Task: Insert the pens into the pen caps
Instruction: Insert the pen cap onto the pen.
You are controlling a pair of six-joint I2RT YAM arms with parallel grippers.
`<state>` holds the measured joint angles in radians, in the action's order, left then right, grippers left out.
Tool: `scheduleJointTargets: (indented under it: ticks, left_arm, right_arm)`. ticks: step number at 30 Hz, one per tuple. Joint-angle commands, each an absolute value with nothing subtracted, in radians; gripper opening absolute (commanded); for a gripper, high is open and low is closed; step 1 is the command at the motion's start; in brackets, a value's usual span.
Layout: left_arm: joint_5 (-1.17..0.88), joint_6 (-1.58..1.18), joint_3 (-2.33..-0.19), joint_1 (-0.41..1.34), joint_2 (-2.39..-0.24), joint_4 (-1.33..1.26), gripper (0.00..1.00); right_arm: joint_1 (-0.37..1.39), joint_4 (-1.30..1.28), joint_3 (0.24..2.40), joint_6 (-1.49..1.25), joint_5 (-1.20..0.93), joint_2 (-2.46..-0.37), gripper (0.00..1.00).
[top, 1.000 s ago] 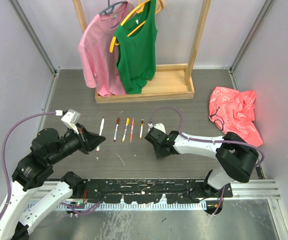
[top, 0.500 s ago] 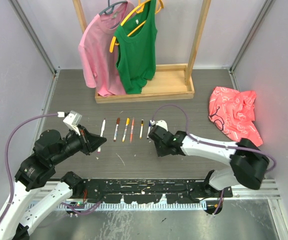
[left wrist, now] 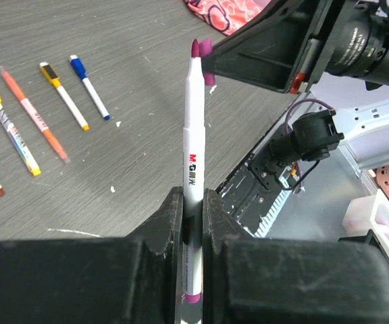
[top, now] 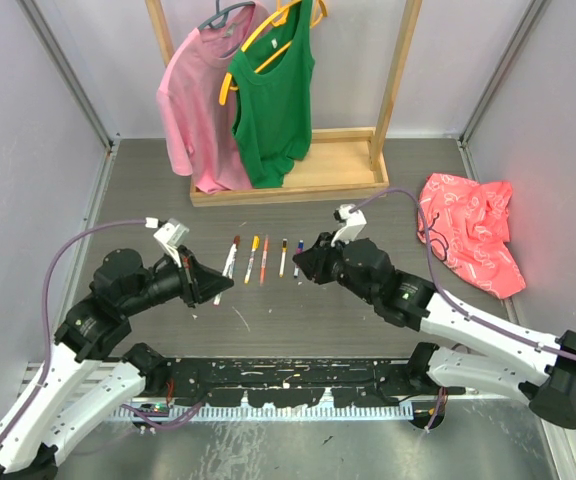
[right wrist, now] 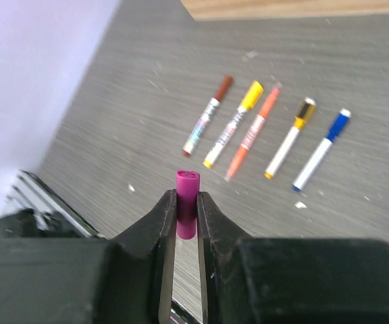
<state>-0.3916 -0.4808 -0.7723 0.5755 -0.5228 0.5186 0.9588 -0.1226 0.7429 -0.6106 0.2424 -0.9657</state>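
Observation:
My left gripper (left wrist: 193, 197) is shut on a white pen (left wrist: 193, 135) with a magenta tip, held upright above the table; it also shows in the top view (top: 215, 282). My right gripper (right wrist: 186, 200) is shut on a magenta cap (right wrist: 188, 181) and faces the left gripper in the top view (top: 304, 262). In the left wrist view the cap (left wrist: 209, 65) sits just right of the pen's tip, close beside it. Several capped pens lie in a row on the table: brown (top: 234, 250), yellow (top: 252, 256), orange (top: 265, 258), yellow-black (top: 283, 256), blue (top: 297, 258).
A wooden clothes rack (top: 288, 185) with a pink shirt (top: 200, 100) and a green top (top: 273, 95) stands at the back. A red patterned cloth (top: 468, 230) lies at the right. A black rail (top: 298, 380) runs along the near edge.
My left gripper moved right with the pen. My right arm lifted off the table and swung round, so its gripper now points left at the pen.

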Motion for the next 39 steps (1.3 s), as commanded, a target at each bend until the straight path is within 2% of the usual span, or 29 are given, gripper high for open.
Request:
scheduleJointTargets:
  ticks: [1,9,11,16,19,26,39]
  left_arm:
    - [-0.478,-0.445,-0.799,0.572,-0.563,0.396,0.0]
    - [-0.339,-0.437,-0.83,0.645,-0.596,0.37,0.0]
    - [-0.232,-0.43,-0.839,0.742,-0.617,0.359,0.0]
    - [0.143,-0.383,-0.85,1.12,-0.698,0.305,0.0]
    - [0.248,-0.372,-0.832,1.255,-0.736,0.236,0.0]
    - [0.208,-0.379,-0.82,1.277,-0.781,0.147,0.0]
    - [0.212,-0.38,-0.804,1.277,-0.772,0.124,0.0]
  right_arm:
    - [0.955,0.13,0.705,-0.703,0.27,-0.878,0.0]
    - [0.955,0.306,0.596,-0.739,0.307,-0.679,0.01]
    - [0.956,0.314,0.58,-0.741,0.313,-0.638,0.01]
    - [0.955,0.338,0.542,-0.749,0.306,-0.539,0.01]
    - [0.956,0.412,0.488,-0.754,0.281,-0.481,0.0]
    - [0.955,0.562,0.394,-0.782,0.23,-0.441,0.0]
    - [0.956,0.828,0.394,-0.875,0.102,-0.635,0.0]
